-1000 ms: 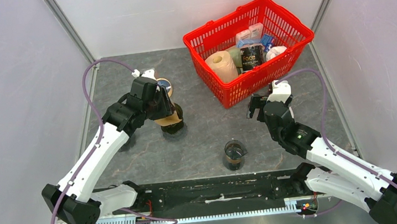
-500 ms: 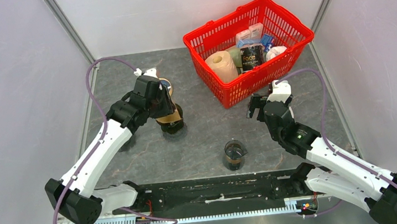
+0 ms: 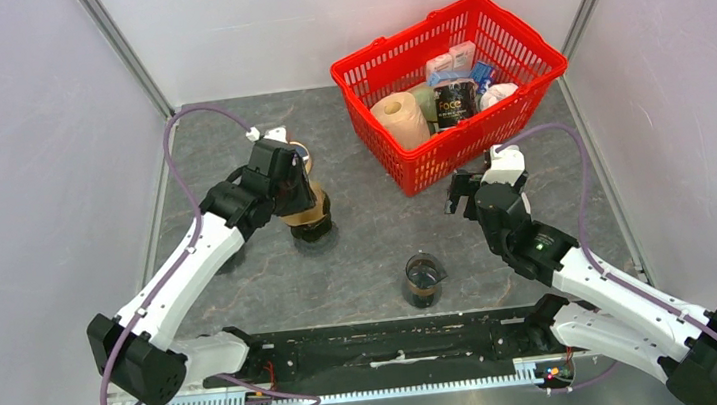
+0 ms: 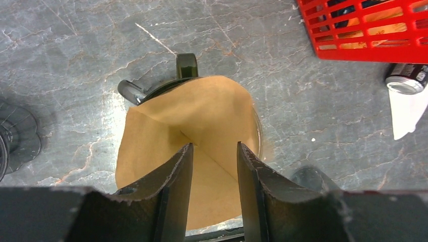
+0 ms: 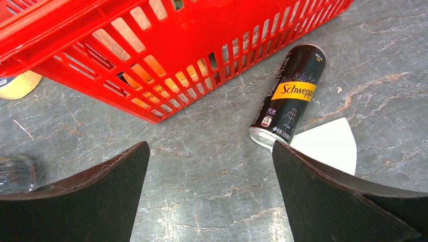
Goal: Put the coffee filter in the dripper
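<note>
You have the grey worktop (image 3: 369, 242) with the red basket (image 3: 449, 148) at its far right; your right fingers (image 5: 101, 196) are spread wide over bare stone near a lying Schweppes can (image 5: 290, 93); your left fingers (image 4: 174, 186) stand partly apart astride the brown coffee filter (image 4: 207, 111) (whether they pinch it, you cannot tell), which sits as a cone in the black dripper (image 4: 185, 65).
</note>
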Action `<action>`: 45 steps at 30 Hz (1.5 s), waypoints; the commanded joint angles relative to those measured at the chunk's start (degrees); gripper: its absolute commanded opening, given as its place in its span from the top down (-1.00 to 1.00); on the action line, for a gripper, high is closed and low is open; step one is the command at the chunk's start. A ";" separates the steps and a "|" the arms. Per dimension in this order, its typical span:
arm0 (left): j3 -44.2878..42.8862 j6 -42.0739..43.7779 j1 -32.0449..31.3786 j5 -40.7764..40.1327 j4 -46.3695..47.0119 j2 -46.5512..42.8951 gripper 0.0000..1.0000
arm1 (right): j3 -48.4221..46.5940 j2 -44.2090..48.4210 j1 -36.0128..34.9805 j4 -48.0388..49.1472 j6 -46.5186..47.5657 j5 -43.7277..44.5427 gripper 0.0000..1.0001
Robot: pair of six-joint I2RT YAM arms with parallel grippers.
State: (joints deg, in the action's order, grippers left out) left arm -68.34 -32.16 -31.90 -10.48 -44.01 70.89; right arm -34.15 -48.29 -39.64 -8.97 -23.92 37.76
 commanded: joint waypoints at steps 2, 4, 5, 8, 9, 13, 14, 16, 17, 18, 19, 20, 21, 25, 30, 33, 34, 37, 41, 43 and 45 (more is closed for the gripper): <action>1.41 -1.43 0.04 -2.23 2.26 0.88 0.13 | -0.45 -0.20 -0.09 2.07 0.29 0.43 -0.99; 1.95 -1.50 0.08 -1.59 3.07 1.07 0.13 | -0.41 -0.23 -0.07 2.03 0.28 0.45 -0.99; 2.14 -1.61 0.07 -1.33 3.37 1.18 0.13 | -0.46 -0.27 -0.04 2.04 0.30 0.43 -0.98; 2.15 -1.72 0.06 -0.90 3.66 1.40 0.13 | -0.39 -0.27 -0.06 2.06 0.32 0.41 -0.99; 2.15 -1.68 0.08 -1.07 3.59 1.42 0.13 | -0.39 -0.25 -0.08 2.08 0.36 0.47 -0.98; 1.99 -1.99 0.14 -0.88 3.40 1.73 0.14 | -0.39 -0.39 -0.08 2.08 0.35 0.44 -0.98; 1.85 -2.03 0.23 -0.78 3.48 1.59 0.14 | -0.39 -0.43 -0.09 2.12 0.32 0.44 -0.98; 1.89 -1.89 0.25 -1.14 3.99 1.28 0.14 | -0.39 -0.50 -0.09 2.12 0.34 0.46 -0.98; 1.89 -1.93 0.26 -1.33 4.26 1.39 0.14 | -0.47 -0.61 -0.04 2.08 0.32 0.44 -0.98; 1.74 -2.07 0.22 -1.47 4.24 1.80 0.14 | -0.49 -0.66 -0.09 2.08 0.37 0.44 -0.99; 1.40 -2.20 0.26 -1.48 4.09 2.39 0.17 | -0.48 -0.78 -0.09 2.07 0.34 0.40 -0.98; 1.00 -2.50 0.23 -1.44 3.73 3.20 0.20 | -0.48 -0.83 -0.08 2.07 0.37 0.45 -0.99; 0.44 -2.62 0.26 -1.35 3.23 3.90 0.23 | -0.61 -0.92 -0.09 2.11 0.37 0.41 -0.98; -2.20 -3.08 0.31 -1.74 -1.32 6.85 0.32 | -0.48 -0.83 -0.08 2.12 0.52 0.48 -0.98; -1.68 -3.09 0.30 -1.93 -2.93 7.05 0.33 | -0.54 -0.92 -0.09 2.12 0.37 0.54 -0.99; -1.34 -3.35 0.35 -1.88 -2.92 8.12 0.33 | -0.39 -1.08 -0.08 2.11 0.37 0.53 -0.98; -1.41 -3.35 0.35 -1.63 -2.77 8.66 0.33 | -0.33 -1.19 -0.04 2.12 0.38 0.57 -0.98; -1.63 -3.09 0.35 -1.24 -2.17 9.68 0.33 | -0.36 -1.17 -0.09 2.03 0.43 0.45 -0.98; -1.97 -2.75 0.60 -0.58 -1.54 10.95 0.34 | -0.32 -1.01 -0.09 2.07 0.40 0.56 -0.99; -1.98 -2.60 0.69 -0.20 -1.49 11.53 0.34 | -0.21 -1.01 -0.06 2.16 0.39 0.62 -0.98; -1.82 -2.51 1.00 0.00 -1.52 12.14 0.35 | -0.28 -1.08 -0.07 2.12 0.39 0.64 -0.98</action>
State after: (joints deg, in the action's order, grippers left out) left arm -67.99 -33.63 -31.53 -10.83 -46.61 81.95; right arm -34.15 -49.45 -39.64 -8.62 -23.90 37.76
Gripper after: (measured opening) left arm 0.332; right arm 0.993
